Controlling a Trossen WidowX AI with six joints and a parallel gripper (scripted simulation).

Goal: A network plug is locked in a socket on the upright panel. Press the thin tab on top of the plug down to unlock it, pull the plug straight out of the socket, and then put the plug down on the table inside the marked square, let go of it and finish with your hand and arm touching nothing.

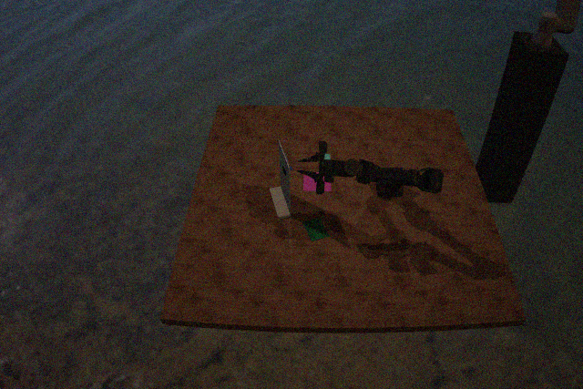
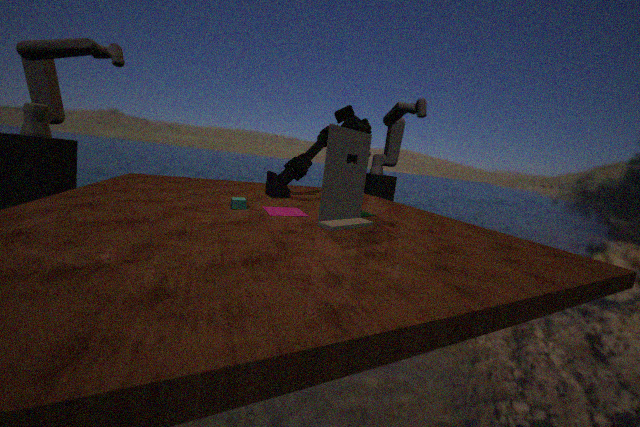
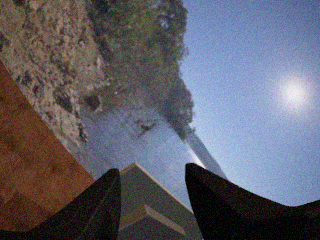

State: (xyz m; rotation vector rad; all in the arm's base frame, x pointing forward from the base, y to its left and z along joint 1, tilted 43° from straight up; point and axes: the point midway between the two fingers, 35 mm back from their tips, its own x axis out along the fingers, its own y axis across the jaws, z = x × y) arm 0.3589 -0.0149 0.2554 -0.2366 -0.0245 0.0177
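Jaws stand partly apart and clamp nothing: in the wrist view the two dark fingers frame a gap, and through it the grey upright panel (image 3: 156,196) shows with a raised boxy piece (image 3: 148,230) on its face. Whether that piece is the plug or the socket housing I cannot tell. From the top, the black arm (image 1: 376,172) reaches level across the brown counter (image 1: 329,281), its fingertips pointing at the panel (image 1: 284,168) and ending just beside it, one to either side of a spot on the panel's upper part. The plug cannot be made out from there. In the exterior view a small dark opening (image 2: 352,158) marks the socket on the panel's near face. The panel stands on a pale foot (image 1: 280,201). A pink square (image 1: 311,183) lies flat on the counter below the arm's wrist, near the panel. A small teal block (image 2: 238,202) sits apart from the square, and a green patch (image 1: 314,229) lies in shadow on the panel's other side
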